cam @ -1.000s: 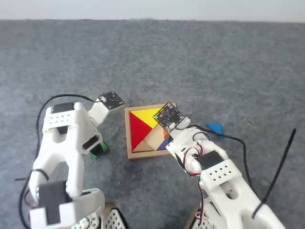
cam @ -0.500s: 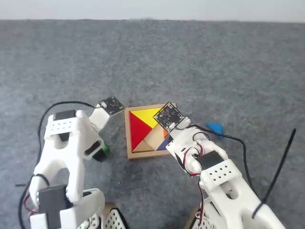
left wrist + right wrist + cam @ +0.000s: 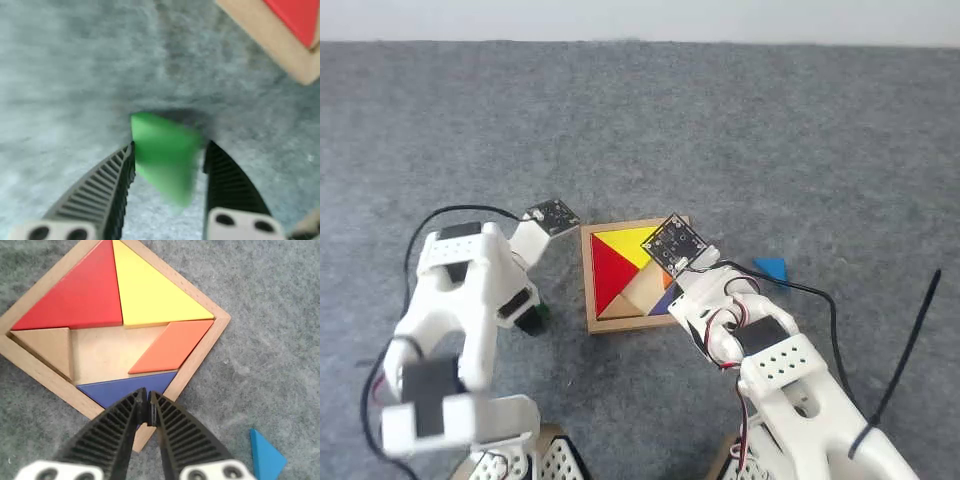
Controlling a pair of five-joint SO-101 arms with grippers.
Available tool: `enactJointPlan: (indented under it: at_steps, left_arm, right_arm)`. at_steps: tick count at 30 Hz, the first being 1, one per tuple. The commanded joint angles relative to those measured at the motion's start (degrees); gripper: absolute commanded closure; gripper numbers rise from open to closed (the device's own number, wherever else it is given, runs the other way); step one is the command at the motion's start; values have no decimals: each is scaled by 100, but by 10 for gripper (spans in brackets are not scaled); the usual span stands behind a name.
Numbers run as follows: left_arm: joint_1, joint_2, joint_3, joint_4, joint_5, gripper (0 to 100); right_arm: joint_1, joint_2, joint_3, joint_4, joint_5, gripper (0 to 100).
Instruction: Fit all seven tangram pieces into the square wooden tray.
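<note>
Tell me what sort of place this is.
Likely a tabletop robotics test bench: a white left arm and right arm over a grey felt-like mat, a wooden tangram tray, and the left gripper open around a green piece on the mat.

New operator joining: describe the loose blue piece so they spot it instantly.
Find the square wooden tray mid-table. On the grey mat off its right-arm side lies a small triangle. It alone is light blue and outside the tray; the dark blue piece sits inside.

A grey felt-like surface [image 3: 800,130] runs back to a pale wall [image 3: 640,20] behind.
</note>
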Motion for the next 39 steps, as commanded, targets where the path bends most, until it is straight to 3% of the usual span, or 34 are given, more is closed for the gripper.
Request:
enactJointPlan:
  at_steps: [1,10,13,20,25,31,35,39]
  left_arm:
    - [53,176,-330,237,35,822]
    - [53,105,-303,237,53,834]
    - [62,26,-286,273,62,898]
    - [360,-1495,259,967,325,913]
    - [862,-2251,365,1064,1600,913]
    - [1354,-1530,277,800,2127,933]
    - [1020,-624,31,281,2233,967]
    - [818,18,-295,422,2224,966]
  right_arm:
    - [84,4,-369,22,-35,989]
    - [84,4,-369,22,-35,989]
    - [84,4,-378,22,-35,989]
    - [84,4,-387,22,-35,989]
    - [84,4,-387,22,-26,989]
    - [101,4,-387,22,-26,989]
    - [312,4,-404,22,-26,989]
    - [365,-4,-448,22,-26,989]
